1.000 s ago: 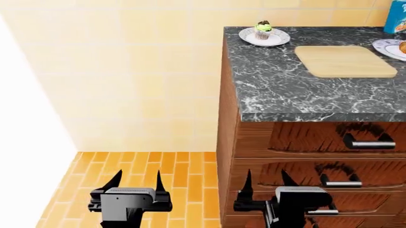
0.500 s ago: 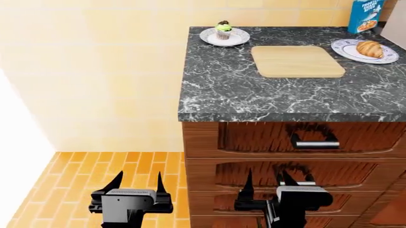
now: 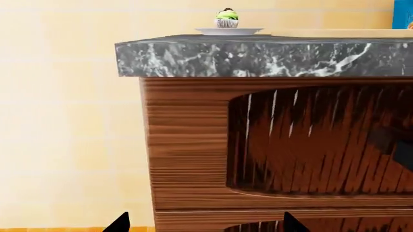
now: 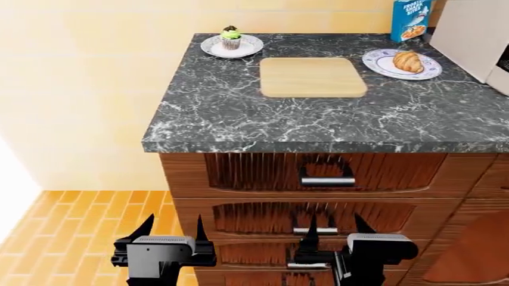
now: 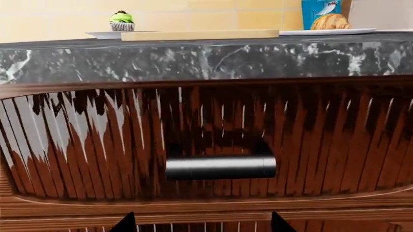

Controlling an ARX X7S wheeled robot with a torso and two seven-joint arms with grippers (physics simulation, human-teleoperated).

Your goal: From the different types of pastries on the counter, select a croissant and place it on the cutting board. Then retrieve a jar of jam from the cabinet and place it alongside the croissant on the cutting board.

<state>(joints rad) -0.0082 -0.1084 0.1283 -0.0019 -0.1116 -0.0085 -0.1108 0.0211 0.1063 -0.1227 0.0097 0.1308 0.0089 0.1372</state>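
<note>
The golden-brown croissant (image 4: 408, 61) lies on a blue-patterned plate (image 4: 380, 64) at the back right of the dark marble counter (image 4: 238, 119); it also shows in the right wrist view (image 5: 330, 21). The light wooden cutting board (image 4: 313, 76) lies bare at the counter's middle. The green-frosted cupcake (image 4: 230, 37) stands on a white plate at the back left. My left gripper (image 4: 169, 226) and right gripper (image 4: 334, 225) are open and empty, low in front of the drawers, well below the counter top. The jar of jam is out of view.
A blue cereal box (image 4: 410, 19) stands at the back right by a white appliance (image 4: 477, 36). Metal-handled drawers (image 4: 327, 181) front the reddish-brown base. Orange tiled floor (image 4: 71, 226) and a cream tiled wall lie to the left.
The view has swung right: the counter, board and plates have shifted left in view and the croissant and cereal box have come fully into sight. Both grippers stay open and empty.
</note>
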